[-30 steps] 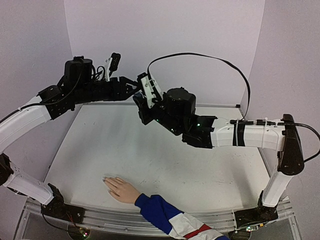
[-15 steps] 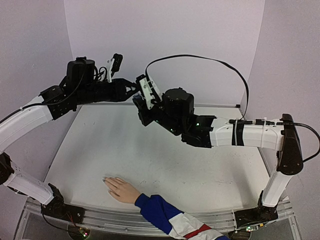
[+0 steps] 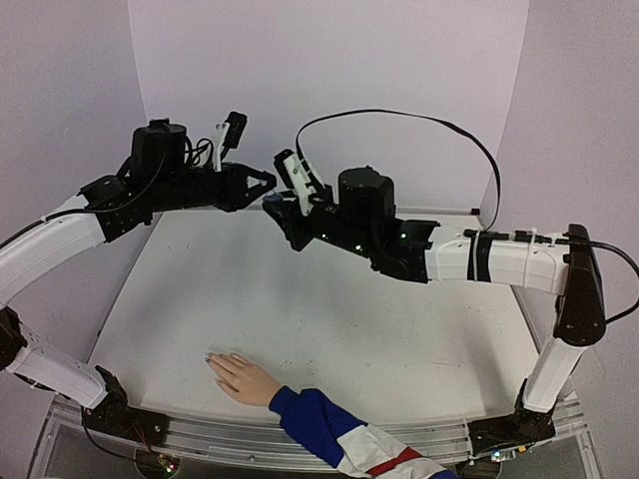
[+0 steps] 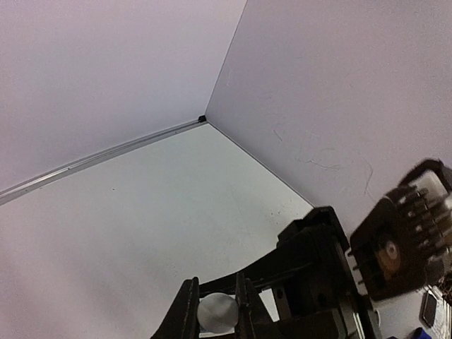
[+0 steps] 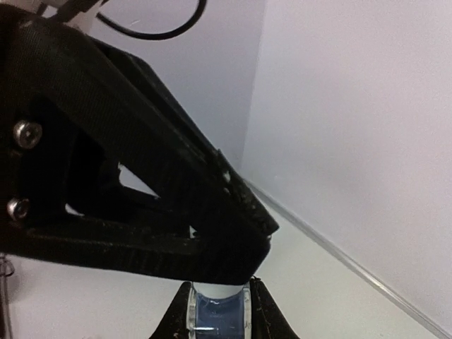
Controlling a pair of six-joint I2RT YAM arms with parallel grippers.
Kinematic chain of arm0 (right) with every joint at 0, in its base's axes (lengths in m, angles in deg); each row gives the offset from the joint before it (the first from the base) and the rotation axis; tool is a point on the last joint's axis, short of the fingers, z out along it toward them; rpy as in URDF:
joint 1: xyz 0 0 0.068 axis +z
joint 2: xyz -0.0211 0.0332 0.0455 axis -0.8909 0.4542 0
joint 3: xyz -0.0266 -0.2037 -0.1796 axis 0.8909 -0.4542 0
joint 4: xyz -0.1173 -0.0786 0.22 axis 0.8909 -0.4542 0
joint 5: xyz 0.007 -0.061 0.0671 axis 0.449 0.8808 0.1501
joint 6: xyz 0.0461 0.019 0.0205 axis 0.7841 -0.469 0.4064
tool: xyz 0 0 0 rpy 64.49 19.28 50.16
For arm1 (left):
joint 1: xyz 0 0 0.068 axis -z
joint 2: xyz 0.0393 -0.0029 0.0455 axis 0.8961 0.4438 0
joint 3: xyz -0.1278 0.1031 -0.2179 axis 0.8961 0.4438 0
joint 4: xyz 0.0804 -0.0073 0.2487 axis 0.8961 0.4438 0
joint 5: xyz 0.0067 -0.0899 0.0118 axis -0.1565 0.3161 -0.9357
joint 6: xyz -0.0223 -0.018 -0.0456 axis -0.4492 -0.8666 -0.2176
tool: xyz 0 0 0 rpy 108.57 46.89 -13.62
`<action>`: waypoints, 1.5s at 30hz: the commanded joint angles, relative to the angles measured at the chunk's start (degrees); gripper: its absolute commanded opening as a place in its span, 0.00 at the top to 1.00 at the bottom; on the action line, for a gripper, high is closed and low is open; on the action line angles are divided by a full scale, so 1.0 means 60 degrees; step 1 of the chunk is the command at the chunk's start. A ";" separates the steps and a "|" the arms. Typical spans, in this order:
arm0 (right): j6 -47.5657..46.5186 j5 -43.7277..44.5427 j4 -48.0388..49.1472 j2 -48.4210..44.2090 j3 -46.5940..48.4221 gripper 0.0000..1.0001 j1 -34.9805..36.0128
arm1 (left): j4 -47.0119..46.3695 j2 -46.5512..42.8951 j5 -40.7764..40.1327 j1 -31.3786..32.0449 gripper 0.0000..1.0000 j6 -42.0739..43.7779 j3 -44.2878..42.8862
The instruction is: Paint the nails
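The pale hand (image 3: 245, 378) with a blue, white and red sleeve (image 3: 339, 431) lies flat at the table's near edge, its tiny nails (image 3: 212, 360) pointing left. Both grippers meet in the air high above the far side of the table. My right gripper (image 3: 273, 206) (image 5: 219, 288) is shut on the small blue bottle (image 5: 219, 316). My left gripper (image 3: 268, 183) (image 4: 215, 291) is shut on the bottle's white cap (image 4: 217, 313). In the right wrist view the left gripper's black fingers (image 5: 141, 191) cross just above the bottle. Both grippers are far from the hand.
The white table (image 3: 329, 319) is walled by pale panels at the back and sides. The right arm (image 3: 499, 261) spans the right half of the table and its black cable (image 3: 439, 125) loops above it. The left arm (image 3: 60, 235) runs along the left wall.
The right gripper has tilted and shifted slightly right and up with the bottle. The left gripper has lowered a little and stays at the bottle's top. The hand has not moved.
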 commanded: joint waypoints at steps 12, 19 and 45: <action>0.2589 -1.4173 0.0951 -0.1350 0.0816 1.00 -0.2050 | 0.1253 0.0861 0.9351 0.0445 1.00 0.2772 -0.0361; 0.2530 -1.3302 0.0966 -0.1652 0.0271 1.00 -0.2218 | 0.1530 0.0832 0.8607 0.0422 1.00 0.2845 -0.0738; 0.0663 -0.0087 0.0426 -0.0596 0.0016 1.00 -0.0509 | 0.0476 -0.1424 0.0200 -0.0414 0.20 -0.1077 0.0159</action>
